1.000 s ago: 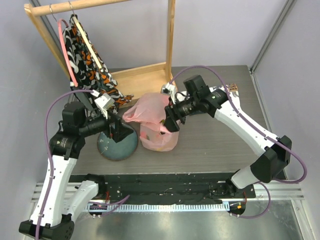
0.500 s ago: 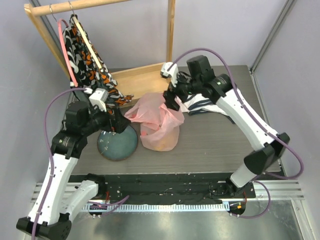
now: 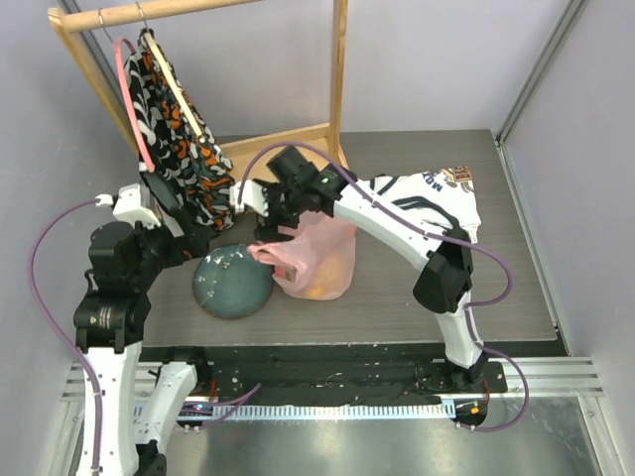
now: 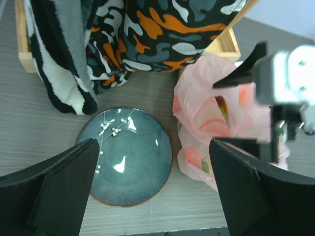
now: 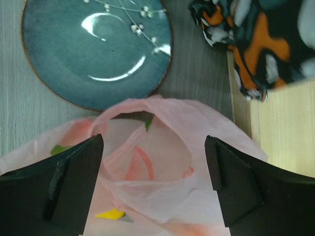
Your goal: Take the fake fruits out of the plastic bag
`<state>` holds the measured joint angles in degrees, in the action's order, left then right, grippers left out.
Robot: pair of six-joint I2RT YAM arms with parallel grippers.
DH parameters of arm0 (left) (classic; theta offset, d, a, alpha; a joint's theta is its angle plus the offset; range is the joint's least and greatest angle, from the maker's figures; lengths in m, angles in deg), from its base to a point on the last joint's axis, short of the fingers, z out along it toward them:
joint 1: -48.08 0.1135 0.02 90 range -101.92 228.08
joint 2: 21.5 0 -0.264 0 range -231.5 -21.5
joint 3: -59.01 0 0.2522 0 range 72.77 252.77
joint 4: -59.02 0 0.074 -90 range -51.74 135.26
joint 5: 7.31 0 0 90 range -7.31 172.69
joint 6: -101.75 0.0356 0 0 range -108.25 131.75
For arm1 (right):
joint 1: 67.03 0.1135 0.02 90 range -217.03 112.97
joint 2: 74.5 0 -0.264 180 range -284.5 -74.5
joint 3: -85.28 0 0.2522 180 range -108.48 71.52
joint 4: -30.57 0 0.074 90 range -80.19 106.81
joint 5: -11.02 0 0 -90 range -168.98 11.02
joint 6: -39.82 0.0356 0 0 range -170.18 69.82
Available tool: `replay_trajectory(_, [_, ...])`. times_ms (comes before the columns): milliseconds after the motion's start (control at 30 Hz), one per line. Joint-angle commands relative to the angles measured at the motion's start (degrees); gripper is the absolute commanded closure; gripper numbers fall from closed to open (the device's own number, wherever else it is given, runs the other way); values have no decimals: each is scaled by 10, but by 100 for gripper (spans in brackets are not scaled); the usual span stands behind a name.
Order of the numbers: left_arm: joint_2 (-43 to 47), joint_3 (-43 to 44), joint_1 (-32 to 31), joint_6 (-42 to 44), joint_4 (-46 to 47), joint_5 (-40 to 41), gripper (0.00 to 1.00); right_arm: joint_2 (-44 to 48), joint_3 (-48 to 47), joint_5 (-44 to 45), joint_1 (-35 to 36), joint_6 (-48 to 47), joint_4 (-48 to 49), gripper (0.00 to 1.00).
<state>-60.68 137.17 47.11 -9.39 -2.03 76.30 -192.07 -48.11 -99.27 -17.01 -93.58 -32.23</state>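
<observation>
Fruit shapes, the small glossy plastic fake fruits (image 5: 113,214), show only as yellow, orange and green patches through the thin, translucent pink plastic carrier bag (image 3: 316,260). The bag slumps on the grey wood-grain worktop (image 3: 377,307), touching or just beside a glazed blue-green round plate (image 3: 233,288). The fruits are probably light, hard and slippery, so each wants a pinch across its widest part. The bag is limp and crinkly and would likely lift with anything snagged in it, so a hold on a loop handle or the mouth's rim should steady it. A handle loop arches over the loosely gathered mouth. The right pincer (image 5: 153,140) hovers just above that loop, fingers spread wide with nothing between them. The left pincer (image 4: 153,147) hangs off to the left above the plate, likewise spread apart and empty. A white-and-navy printed cloth (image 3: 437,203) lies behind the bag, and a black, white and orange patterned cloth (image 3: 179,149) hangs from a wooden rack (image 3: 339,69).
</observation>
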Motion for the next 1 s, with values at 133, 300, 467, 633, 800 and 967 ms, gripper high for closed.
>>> replay_trajectory(133, [39,5,23,-3,19,12,0,52,-4,125,72,-70,27,10])
replay_trajectory(300, [54,-16,23,5,34,9,0,75,26,108,81,-85,-4,10])
replay_trajectory(467, [61,-21,30,0,51,-1,0,55,64,183,109,-95,16,9])
replay_trajectory(633, [63,-14,39,-6,49,-17,0,20,79,290,111,-91,92,11])
replay_trajectory(800, [64,-14,40,-5,52,-30,0,-10,26,298,101,-48,126,59])
replay_trajectory(967, [56,2,40,-8,78,-115,2,43,-55,280,52,59,136,99])
